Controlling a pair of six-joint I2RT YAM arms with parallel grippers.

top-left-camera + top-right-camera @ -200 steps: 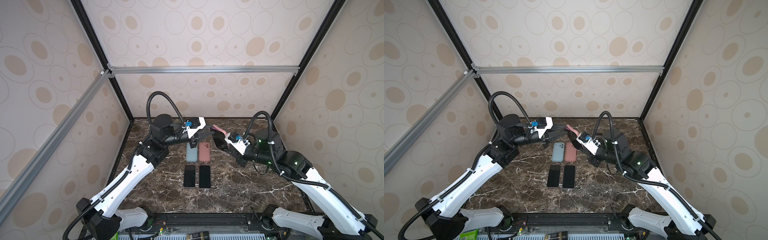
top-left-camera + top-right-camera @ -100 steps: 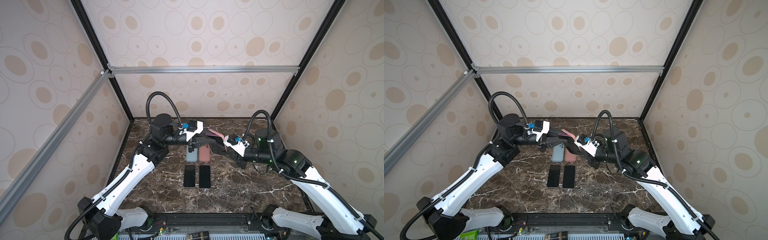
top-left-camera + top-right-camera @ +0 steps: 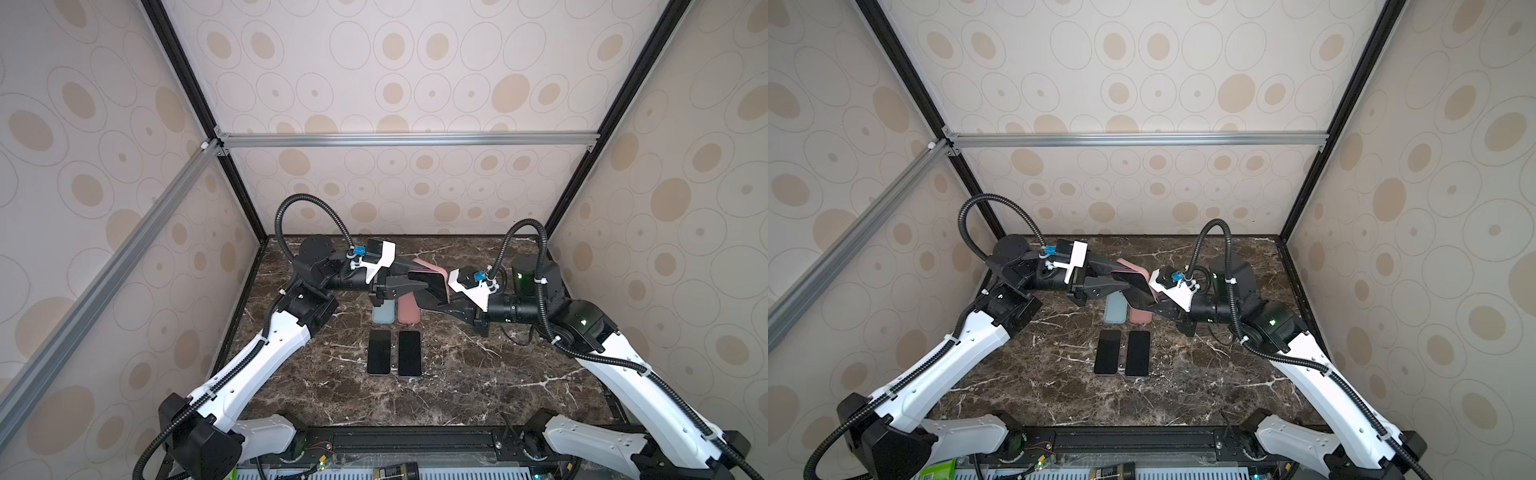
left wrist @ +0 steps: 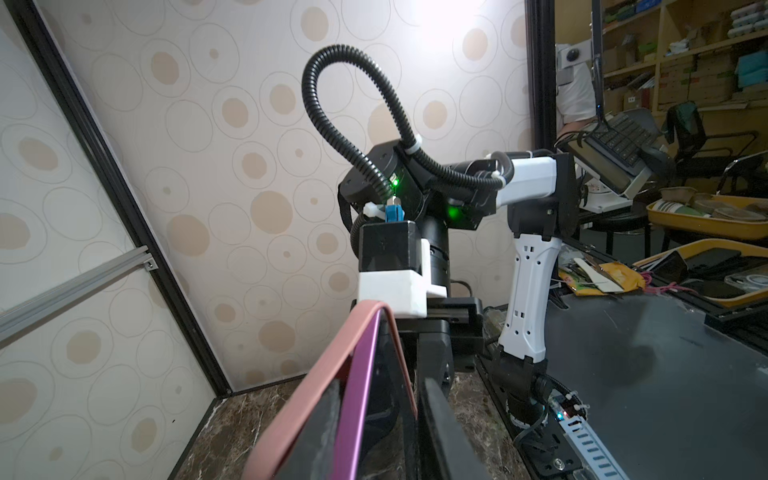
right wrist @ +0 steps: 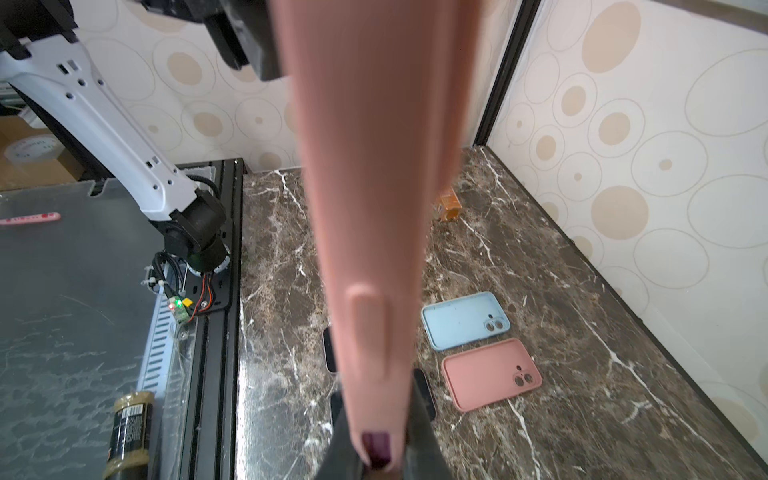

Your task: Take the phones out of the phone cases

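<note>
The pink phone case (image 3: 432,267) (image 3: 1134,266) hangs in the air above the table's middle, with the phone (image 3: 430,283) (image 3: 1137,283) in it, dark screen showing. My right gripper (image 3: 442,297) (image 3: 1144,301) (image 5: 376,457) is shut on one end of the phone case (image 5: 374,166). At the opposite end my left gripper (image 3: 415,274) (image 3: 1121,274) (image 4: 380,386) is part open at the phone's edge. One finger sits between the case rim (image 4: 316,374) and the phone's purple edge, which stands lifted off that rim. The other finger is on the screen side.
Under the held case lie an empty blue case (image 3: 383,312) (image 5: 465,320) and an empty pink case (image 3: 409,312) (image 5: 492,374). Nearer the front are two bare black phones (image 3: 379,352) (image 3: 409,353). Enclosure walls stand close on three sides.
Both grippers have come together over the middle. The right one carried the case leftward, and the left one has brought its fingers to the free end.
</note>
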